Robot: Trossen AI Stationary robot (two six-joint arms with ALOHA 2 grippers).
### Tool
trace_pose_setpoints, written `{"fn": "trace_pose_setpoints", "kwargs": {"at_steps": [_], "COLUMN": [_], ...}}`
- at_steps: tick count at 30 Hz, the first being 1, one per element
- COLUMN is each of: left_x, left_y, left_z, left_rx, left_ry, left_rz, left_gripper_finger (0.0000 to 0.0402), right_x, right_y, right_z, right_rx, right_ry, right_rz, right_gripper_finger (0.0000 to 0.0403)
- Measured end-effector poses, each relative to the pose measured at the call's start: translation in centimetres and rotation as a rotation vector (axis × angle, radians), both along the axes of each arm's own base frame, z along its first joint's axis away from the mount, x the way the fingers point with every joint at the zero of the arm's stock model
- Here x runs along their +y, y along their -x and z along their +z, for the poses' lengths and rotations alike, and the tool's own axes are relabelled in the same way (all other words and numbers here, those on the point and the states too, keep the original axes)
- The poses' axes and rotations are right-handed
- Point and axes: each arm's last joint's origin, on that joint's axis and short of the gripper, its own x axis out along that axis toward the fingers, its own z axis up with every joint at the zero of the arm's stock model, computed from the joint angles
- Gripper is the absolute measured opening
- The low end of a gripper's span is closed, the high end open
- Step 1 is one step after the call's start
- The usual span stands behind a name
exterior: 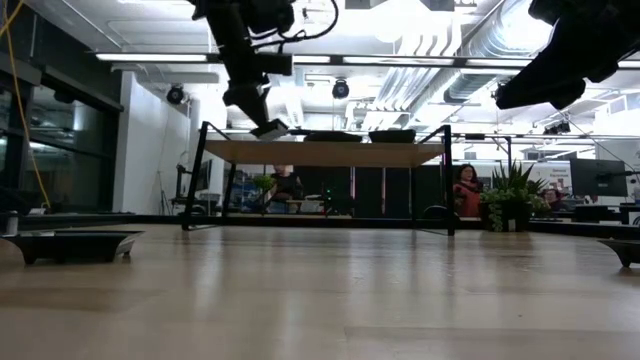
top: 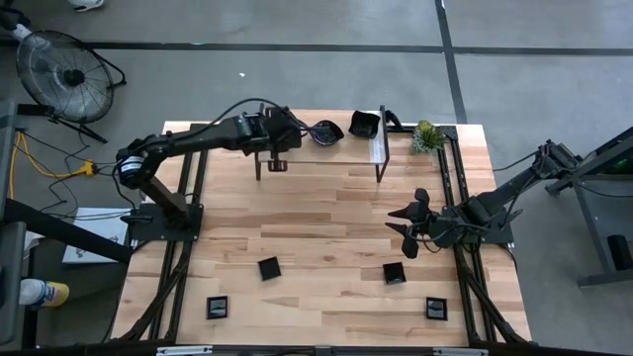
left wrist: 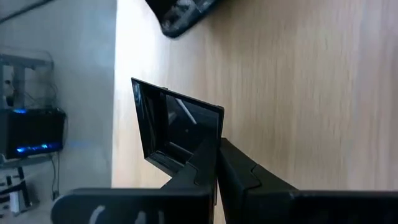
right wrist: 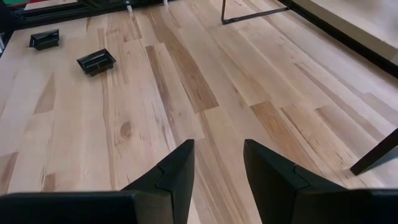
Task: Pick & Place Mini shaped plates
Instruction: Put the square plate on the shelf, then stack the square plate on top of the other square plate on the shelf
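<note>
A light wooden bench (top: 326, 213) carries two dark robot arms and a small raised shelf (top: 321, 153) on thin black legs along its far side. The left gripper (top: 293, 133) reaches over the left part of that shelf, its fingers (left wrist: 205, 168) pressed together and clamped on the edge of a square glossy black plate (left wrist: 177, 127), which it holds just above the shelf top. Two more black dishes sit on the shelf to its right: a wavy-edged dish (top: 326, 131) just beside the held one, and a deeper black dish (top: 364, 124) a little further right. A small green plant (top: 426, 136) stands at the far right corner of the bench. The right gripper (top: 407, 225) hangs above the right half of the bench, its fingers (right wrist: 171, 174) apart and holding nothing. Four small square black plates lie on the near part of the bench: one left of centre (top: 269, 267), one right of centre (top: 395, 273), and one towards each near corner, left (top: 218, 308) and right (top: 435, 309). Beyond the bench, on the floor to the far left, stands a fan (top: 61, 74).
</note>
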Motion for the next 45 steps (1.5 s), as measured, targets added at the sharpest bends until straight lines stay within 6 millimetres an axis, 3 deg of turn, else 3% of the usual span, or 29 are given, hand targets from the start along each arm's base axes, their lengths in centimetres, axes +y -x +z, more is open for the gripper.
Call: {"fn": "trace_pose_setpoints", "kwargs": {"at_steps": [8, 39, 45], "left_x": [0.2, 0.1, -0.1], "left_y": [-0.5, -0.3, 0.1], "left_z": [-0.9, -1.0, -1.2], "left_rx": [0.029, 0.064, 0.12], "left_ry": [0.017, 0.007, 0.03], "left_rz": [0.007, 0.008, -0.021], "left_gripper_finger": [0.0, 0.0034, 0.0069], "right_x": [0.0, 0.0, 0.0], "right_y": [0.0, 0.0, 0.0], "right_z": [0.0, 0.0, 0.0], "right_rx": [-0.002, 0.002, 0.003], "right_ry": [-0.004, -0.012, -0.014], "right_rz": [-0.003, 0.006, 0.009], "right_gripper_finger": [0.0134, 0.0134, 0.0134]}}
